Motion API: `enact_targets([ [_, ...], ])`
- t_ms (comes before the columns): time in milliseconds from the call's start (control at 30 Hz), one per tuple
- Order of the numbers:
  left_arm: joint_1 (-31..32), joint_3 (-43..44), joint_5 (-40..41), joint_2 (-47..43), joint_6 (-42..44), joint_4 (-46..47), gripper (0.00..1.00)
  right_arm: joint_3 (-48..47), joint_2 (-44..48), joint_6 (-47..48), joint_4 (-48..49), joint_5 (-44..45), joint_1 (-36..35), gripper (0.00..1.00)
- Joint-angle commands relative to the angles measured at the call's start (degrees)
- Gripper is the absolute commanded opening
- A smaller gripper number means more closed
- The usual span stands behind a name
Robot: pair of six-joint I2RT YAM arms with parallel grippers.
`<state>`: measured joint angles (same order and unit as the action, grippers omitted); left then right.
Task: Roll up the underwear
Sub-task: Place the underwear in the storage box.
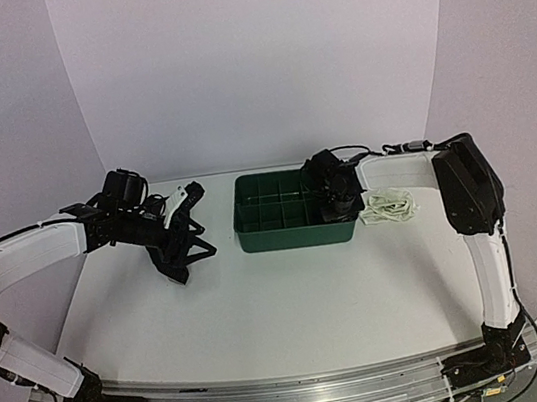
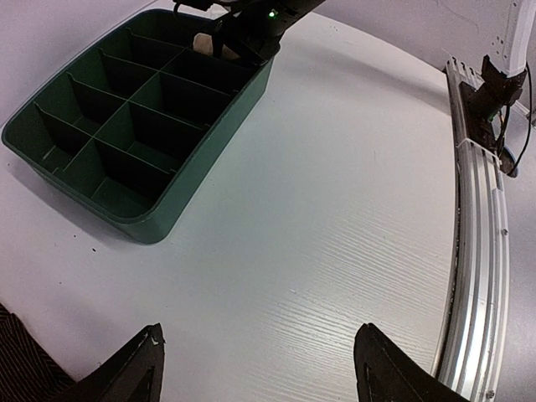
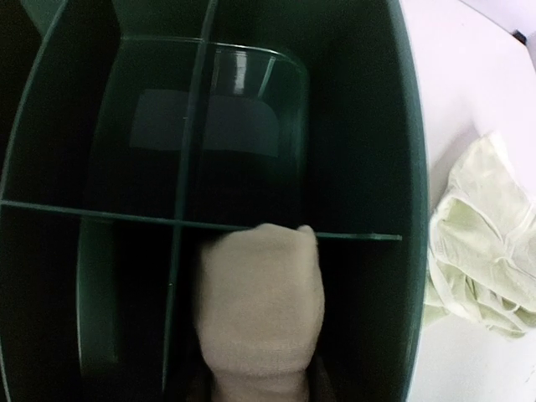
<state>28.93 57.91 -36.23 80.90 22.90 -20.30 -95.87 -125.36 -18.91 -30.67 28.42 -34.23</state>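
Observation:
The black underwear (image 1: 180, 258) lies crumpled on the table left of the green tray (image 1: 254, 236); its edge shows in the left wrist view (image 2: 18, 362). My left gripper (image 1: 184, 226) hovers well above the table, open and empty (image 2: 260, 332). My right gripper (image 1: 337, 201) reaches into the tray's right end and is opening around the rolled cream underwear (image 3: 260, 310), which sits in a near-right compartment against a divider. The white underwear (image 1: 389, 206) lies bunched on the table right of the tray, also in the right wrist view (image 3: 477, 251).
The tray (image 2: 201, 151) has several compartments, the visible ones bare apart from the one with the roll. The aluminium rail (image 2: 477, 251) runs along the table's near edge. White walls enclose the back and sides.

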Motion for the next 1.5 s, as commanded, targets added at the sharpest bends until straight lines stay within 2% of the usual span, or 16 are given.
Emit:
enact_targets([
  [0, -0.01, -0.58, 0.11, -1.41, 0.71, 2.16, 0.77, -0.34, 2.29, 2.25, -3.57, -0.99, -0.23, 0.4],
  [500, 0.0, -0.53, -0.15, -0.43, 1.74, 2.94, 0.77, -5.46, 8.93, 10.7, -4.23, -2.27, -0.3, 0.52],
  [567, 0.01, -0.63, -0.22, -0.4, 1.72, 3.1, 0.77, -5.92, 8.76, 11.03, -4.23, -2.81, -0.21, 0.46],
  [700, 0.08, -0.71, -0.23, -0.46, 1.74, 3.16, 0.77, -5.97, 6.66, 9.26, -4.23, -4.7, 0.93, 0.17],
  [867, -0.01, -1.12, 0.15, -1.05, 1.63, 3.03, 0.77, -5.52, 2.94, 6.53, -4.3, -7.33, 2.96, 0.06],
  [1200, -0.05, -2.11, 0.62, -1.85, 1.51, 3.2, 0.77, -5.36, -1.98, 5.06, -5.15, -11.3, 2.99, 0.04],
  [1400, -0.01, -1.91, 0.59, -1.44, 1.76, 3.5, 0.77, -7.69, 0.85, 7.55, -5.75, -9.82, 3.0, 0.06],
  [1467, -0.01, -1.92, 0.42, -1.36, 1.63, 3.68, 0.77, -9.0, 2.61, 9.29, -5.96, -9.02, 3.02, 0.09],
])
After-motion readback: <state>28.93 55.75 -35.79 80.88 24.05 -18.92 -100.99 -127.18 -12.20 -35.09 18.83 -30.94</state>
